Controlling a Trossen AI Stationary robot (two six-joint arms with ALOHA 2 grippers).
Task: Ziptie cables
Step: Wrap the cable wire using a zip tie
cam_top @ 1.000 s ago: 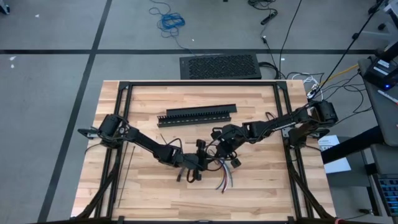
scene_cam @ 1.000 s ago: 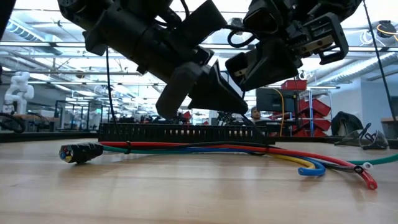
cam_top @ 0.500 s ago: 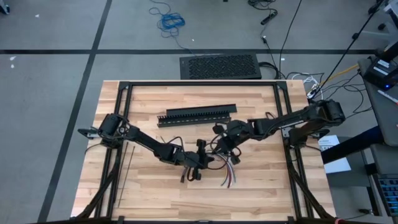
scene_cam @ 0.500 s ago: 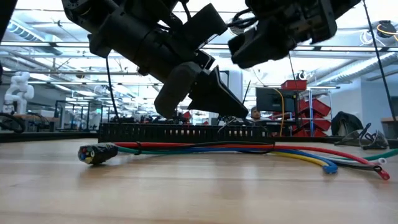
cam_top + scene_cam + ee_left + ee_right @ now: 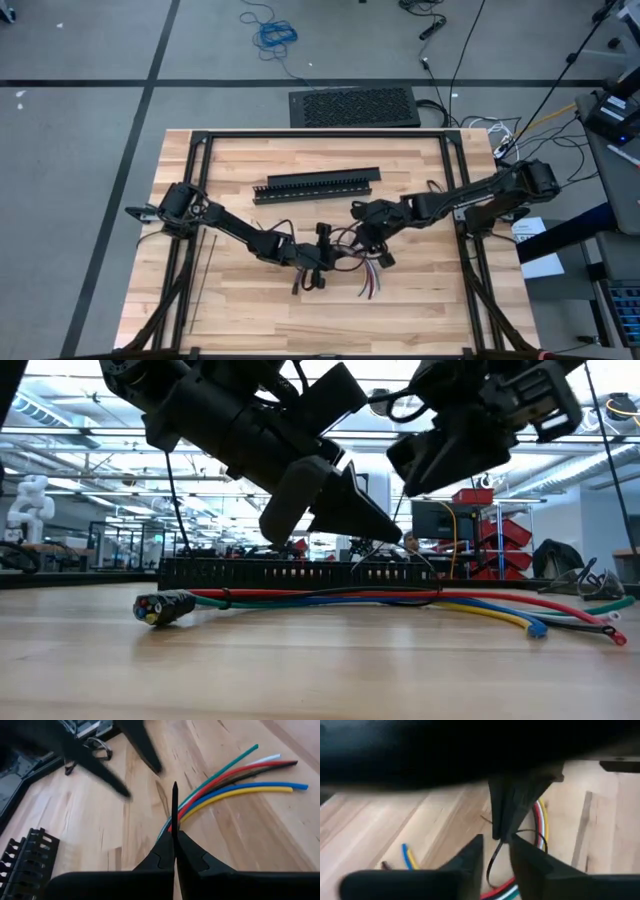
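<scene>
- Low view: cables (image 5: 380, 603) lie flat on the desk (image 5: 300, 670), just in front of the black slotted channel (image 5: 300, 572); taped end to one side, loose coloured ends fanned at the other.
- Left claw (image 5: 175, 827) pressed together on a thin black ziptie (image 5: 174, 802), held above the cables beside the channel.
- Right claw (image 5: 496, 851) slightly apart, nothing in the gap; hangs over the cables, near the left claw.
- Judgement: strap being closed round the bundle. Keep the left grip firm, draw the tail along its own line, avoid lifting the wires.
</scene>
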